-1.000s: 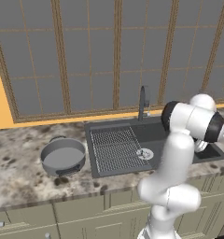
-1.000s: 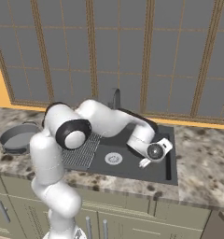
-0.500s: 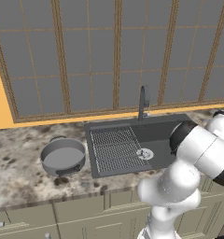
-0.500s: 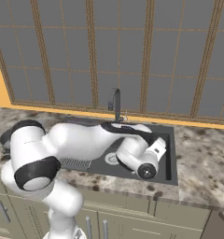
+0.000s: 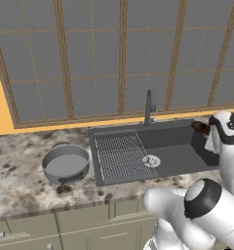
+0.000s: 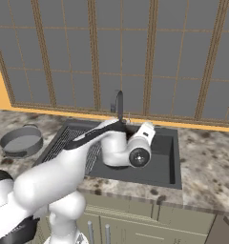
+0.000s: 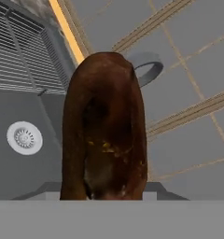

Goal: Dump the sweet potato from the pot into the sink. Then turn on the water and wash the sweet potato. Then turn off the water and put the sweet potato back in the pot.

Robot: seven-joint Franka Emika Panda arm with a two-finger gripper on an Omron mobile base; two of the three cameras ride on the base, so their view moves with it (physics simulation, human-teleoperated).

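The tabletop (image 5: 21, 185) is speckled brown and cream stone, with pale green cupboard doors (image 5: 85, 222) under it. Behind it runs an orange strip, then a big wall of grey panes (image 5: 89, 58) in brown frames. At the far left the wall is orange.

The sink (image 5: 175, 151) is a dark grey basin sunk into the tabletop. Its ribbed grid (image 5: 120, 156) is on the left side, and the round silver drain (image 5: 151, 160) lies just beside the grid. The dark tap (image 5: 148, 107) stands at the back edge.

The pot (image 5: 66, 164) sits on the tabletop to the left of the sink, near it. It looks empty.

The gripper (image 5: 201, 128) is up over the right end of the sink. The potato (image 7: 104, 128) sits right in front of the hand camera, big and dark brown. The jaws seem to be clamped on it, and the finger tips show at both sides of it.
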